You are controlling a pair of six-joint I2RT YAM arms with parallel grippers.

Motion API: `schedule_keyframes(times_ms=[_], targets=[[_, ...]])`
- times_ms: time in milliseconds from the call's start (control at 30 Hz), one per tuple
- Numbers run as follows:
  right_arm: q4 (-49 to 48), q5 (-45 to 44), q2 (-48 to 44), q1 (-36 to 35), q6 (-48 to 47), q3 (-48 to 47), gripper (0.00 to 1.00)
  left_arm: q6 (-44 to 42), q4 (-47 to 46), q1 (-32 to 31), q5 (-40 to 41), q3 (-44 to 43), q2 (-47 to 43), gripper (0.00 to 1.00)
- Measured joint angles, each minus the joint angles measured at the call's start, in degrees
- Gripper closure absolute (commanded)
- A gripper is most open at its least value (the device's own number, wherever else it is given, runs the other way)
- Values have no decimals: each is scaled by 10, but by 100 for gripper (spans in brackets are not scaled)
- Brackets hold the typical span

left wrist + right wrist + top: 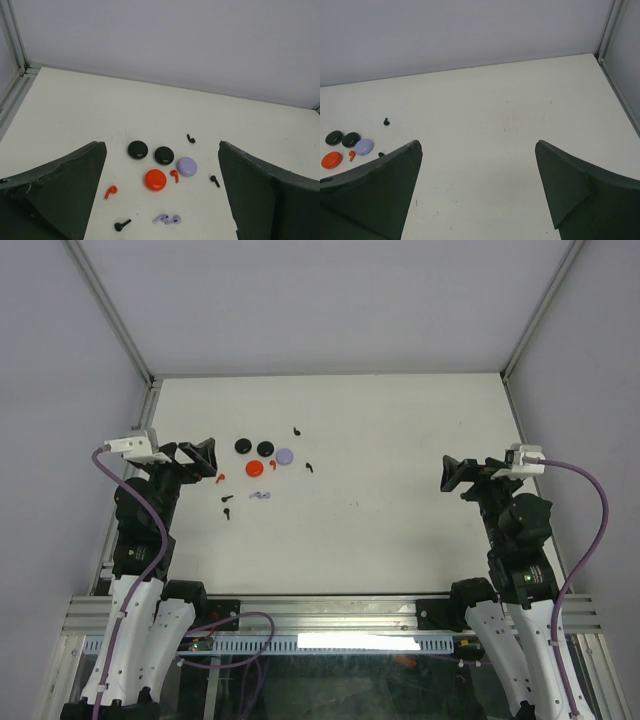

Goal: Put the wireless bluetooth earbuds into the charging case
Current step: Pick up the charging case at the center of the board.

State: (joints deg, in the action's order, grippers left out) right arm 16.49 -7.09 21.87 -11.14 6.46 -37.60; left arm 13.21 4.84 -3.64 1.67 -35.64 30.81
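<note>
"Red, black and pale purple earbuds (pixel 215 181) are lying loose on the white bench (pixel 400 430), all on its left half," one watcher is saying. "None of them is sitting in a case."

"And where are the cases sitting?" the other is asking.

"Four round ones are clustering together. Two black cases (pixel 137 149) are lying side by side, the purple case (pixel 186 166) just right of them, and the red case (pixel 155 179) nearer the arms. One red bud (pixel 174 175) is lying between the red and purple cases, close to both. The other red bud (pixel 110 191) is lying off to the left. The purple pair (pixel 167 219) is resting together nearer the arms, with a black bud (pixel 122 225) just left of it."

"What are the arms doing?"

"The left claw (pixel 207 459) is hovering just left of the cluster, fingers spread wide and gripping nothing. The right claw (pixel 450 475) is hanging over the bench's right side, well apart from everything, and is likewise spread and holding nothing."
</note>
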Motion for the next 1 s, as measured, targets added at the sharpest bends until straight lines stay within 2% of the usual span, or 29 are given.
schedule_keyframes(times_ms=[200, 367, 800, 1000], targets=[[-7, 1, 0, -1, 0, 5, 1, -16, 2, 0, -8, -2, 23, 1], [-10, 16, 12, -1, 1, 7, 1, -49, 29, 0, -25, -35, 105, 1], [-16, 51, -1, -2, -1, 9, 1, -174, 101, 0, -96, -178, 374, 1], [-17, 61, -1, -2, 1, 10, 1, -254, 159, 0, -108, -274, 544, 1]])
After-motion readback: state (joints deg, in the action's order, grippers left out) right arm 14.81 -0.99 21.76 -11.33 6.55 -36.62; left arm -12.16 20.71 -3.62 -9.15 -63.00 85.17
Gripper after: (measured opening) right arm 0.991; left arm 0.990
